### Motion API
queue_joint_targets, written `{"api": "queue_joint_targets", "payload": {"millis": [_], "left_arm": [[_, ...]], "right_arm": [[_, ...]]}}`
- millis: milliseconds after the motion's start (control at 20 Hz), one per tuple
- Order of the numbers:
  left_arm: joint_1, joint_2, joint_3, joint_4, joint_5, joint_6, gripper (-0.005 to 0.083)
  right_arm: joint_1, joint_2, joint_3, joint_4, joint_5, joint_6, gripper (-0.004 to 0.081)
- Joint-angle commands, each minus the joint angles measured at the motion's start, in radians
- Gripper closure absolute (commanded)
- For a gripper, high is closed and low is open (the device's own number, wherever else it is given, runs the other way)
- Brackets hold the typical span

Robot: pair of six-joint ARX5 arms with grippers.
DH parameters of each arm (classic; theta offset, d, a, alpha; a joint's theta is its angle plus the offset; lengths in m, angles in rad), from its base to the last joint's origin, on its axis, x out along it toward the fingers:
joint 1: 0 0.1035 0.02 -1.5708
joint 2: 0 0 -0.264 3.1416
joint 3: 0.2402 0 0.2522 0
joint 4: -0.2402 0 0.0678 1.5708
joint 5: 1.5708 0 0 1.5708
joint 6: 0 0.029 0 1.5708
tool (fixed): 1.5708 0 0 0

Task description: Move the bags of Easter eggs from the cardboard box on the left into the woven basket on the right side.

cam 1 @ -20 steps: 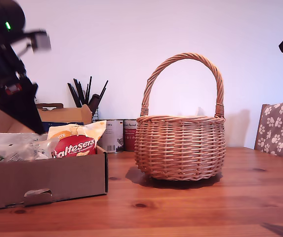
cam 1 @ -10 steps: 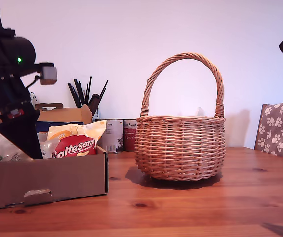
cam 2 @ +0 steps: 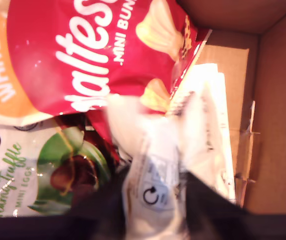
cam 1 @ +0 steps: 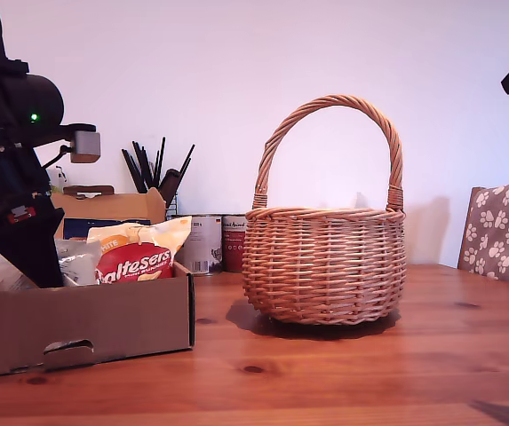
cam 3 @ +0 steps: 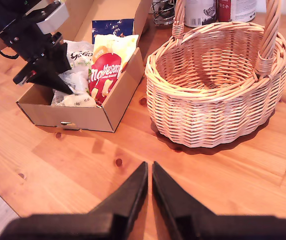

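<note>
At the exterior view's left, your first gripper (cam 1: 30, 257) is down inside the cardboard box (cam 1: 103, 324), beside the red "Maltesers" bag (cam 1: 139, 260); the woven basket (cam 1: 325, 264) lies toward that view's right. In the first wrist view, its jaws pinch a pale whitish pouch (cam 2: 155, 185); "WHITE" and "MINI" are legible nearby. In the second wrist view, your second gripper (cam 3: 149, 187) hovers nearly shut, empty, nearer the basket.
</note>
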Motion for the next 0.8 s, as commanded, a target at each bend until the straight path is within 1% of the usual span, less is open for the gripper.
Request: {"api": "queue_joint_targets", "payload": {"millis": [0, 150, 250, 400, 550, 600, 750], "left_arm": [[0.001, 0.025, -0.006, 0.0, 0.0, 0.006, 0.07], [-0.001, 0.018, 0.008, -0.023, -0.005, 0.008, 0.07], [-0.014, 0.007, 0.032, -0.067, -0.023, 0.008, 0.0702], [-0.023, -0.014, 0.09, -0.111, -0.026, 0.0, 0.0703], [-0.043, -0.027, 0.186, -0.143, -0.024, -0.022, 0.0703], [-0.05, -0.028, 0.229, -0.164, -0.021, -0.056, 0.0702], [-0.087, -0.028, 0.343, -0.201, 0.028, -0.124, 0.0702]], "right_arm": [[0.004, -0.003, 0.006, 0.008, -0.007, -0.003, 0.0783], [0.004, -0.003, 0.006, 0.008, -0.006, -0.003, 0.0783], [0.004, -0.003, 0.006, 0.007, -0.007, -0.003, 0.0783], [0.004, -0.003, 0.006, 0.007, -0.006, -0.003, 0.0783], [0.004, -0.003, 0.006, 0.007, -0.006, -0.003, 0.0783], [0.004, -0.003, 0.006, 0.008, -0.006, -0.003, 0.0783], [0.004, -0.003, 0.006, 0.007, -0.006, -0.003, 0.0783]]}}
